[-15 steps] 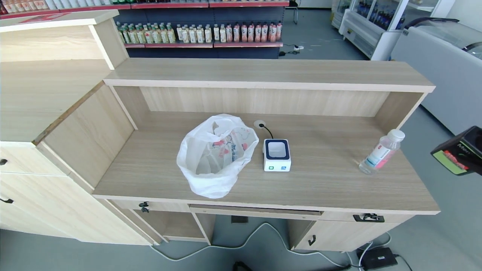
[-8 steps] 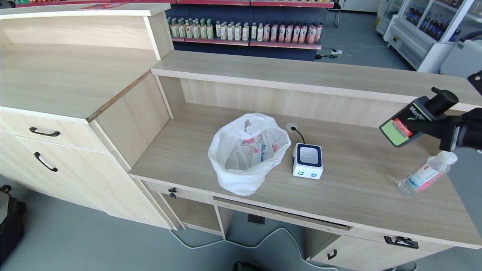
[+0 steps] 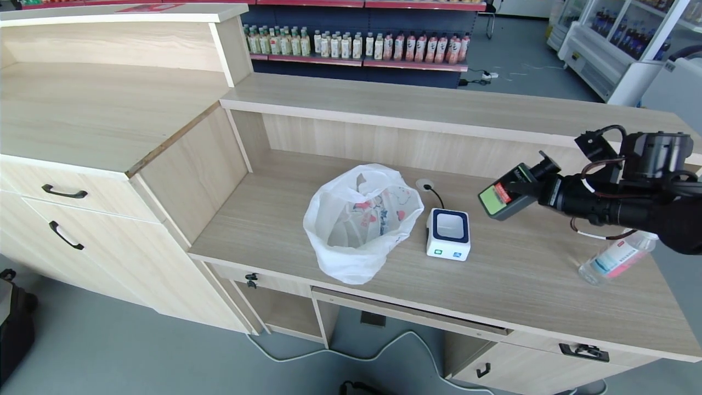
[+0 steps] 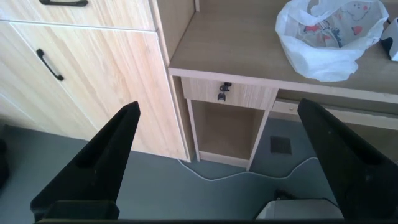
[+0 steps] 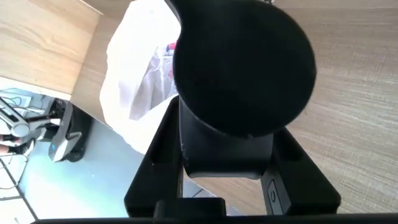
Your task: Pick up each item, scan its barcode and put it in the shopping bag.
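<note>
Wooden checkout counter (image 3: 493, 274), drinks shelves (image 3: 356, 46) along the top of the frame behind it. White shopping bag (image 3: 359, 219) sits open at frame centre, with the scanner (image 3: 448, 234) just beside it on the right. Right gripper (image 3: 536, 184), right of frame, is clamped on the black bottle (image 3: 504, 193) with a green label, held tilted above the counter, up-right of the scanner and apart from it. Water bottle (image 3: 614, 258) stands at lower right, partly behind the arm. Left gripper (image 4: 217, 106) has its fingers spread wide, released, over the floor before the counter

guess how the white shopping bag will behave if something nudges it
Likely floppy: the shopping bag is thin crumpled film, its mouth sagging open. Probably light, so it may slide on the smooth counter rather than resist a push.
</note>
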{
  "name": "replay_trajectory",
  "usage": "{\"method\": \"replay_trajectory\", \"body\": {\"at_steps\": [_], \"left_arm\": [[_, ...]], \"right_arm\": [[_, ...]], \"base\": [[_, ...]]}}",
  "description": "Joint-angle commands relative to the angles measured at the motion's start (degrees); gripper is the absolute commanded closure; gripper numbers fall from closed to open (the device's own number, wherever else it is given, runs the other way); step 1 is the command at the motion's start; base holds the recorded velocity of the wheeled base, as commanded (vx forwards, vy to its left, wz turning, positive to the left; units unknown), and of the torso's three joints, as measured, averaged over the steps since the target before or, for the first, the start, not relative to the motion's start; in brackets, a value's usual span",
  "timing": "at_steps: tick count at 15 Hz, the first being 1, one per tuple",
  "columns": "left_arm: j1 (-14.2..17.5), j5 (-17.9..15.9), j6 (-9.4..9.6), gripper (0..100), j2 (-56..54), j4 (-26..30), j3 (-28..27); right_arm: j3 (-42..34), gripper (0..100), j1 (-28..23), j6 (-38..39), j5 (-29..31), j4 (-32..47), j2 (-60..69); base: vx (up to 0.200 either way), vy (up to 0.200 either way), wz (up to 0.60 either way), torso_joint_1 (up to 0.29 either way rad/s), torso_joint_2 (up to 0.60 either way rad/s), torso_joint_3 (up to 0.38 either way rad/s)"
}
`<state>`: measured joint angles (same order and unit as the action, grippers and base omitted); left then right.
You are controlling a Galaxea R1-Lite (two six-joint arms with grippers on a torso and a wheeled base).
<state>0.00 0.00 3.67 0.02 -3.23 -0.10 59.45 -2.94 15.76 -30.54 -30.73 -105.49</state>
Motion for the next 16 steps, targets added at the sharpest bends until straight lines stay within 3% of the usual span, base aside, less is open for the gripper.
{"method": "replay_trajectory", "body": {"at_steps": [1, 5, 16], "left_arm": [[0.0, 0.0, 0.02, 0, 0.0, 0.0, 0.0], [0.0, 0.0, 0.02, 0, 0.0, 0.0, 0.0], [0.0, 0.0, 0.02, 0, 0.0, 0.0, 0.0]], "right_arm": [[0.3, 100, 0.7, -1.3, 0.0, -0.6, -4.5], [0.5, 100, 1.4, -2.3, 0.1, -5.0, -8.1], [2.5, 100, 3.3, -5.4, 0.2, -7.6, -13.3]], "base": [[0.0, 0.0, 0.0, 0.0, 0.0, 0.0], [0.0, 0.0, 0.0, 0.0, 0.0, 0.0], [0.0, 0.0, 0.0, 0.0, 0.0, 0.0]]}}
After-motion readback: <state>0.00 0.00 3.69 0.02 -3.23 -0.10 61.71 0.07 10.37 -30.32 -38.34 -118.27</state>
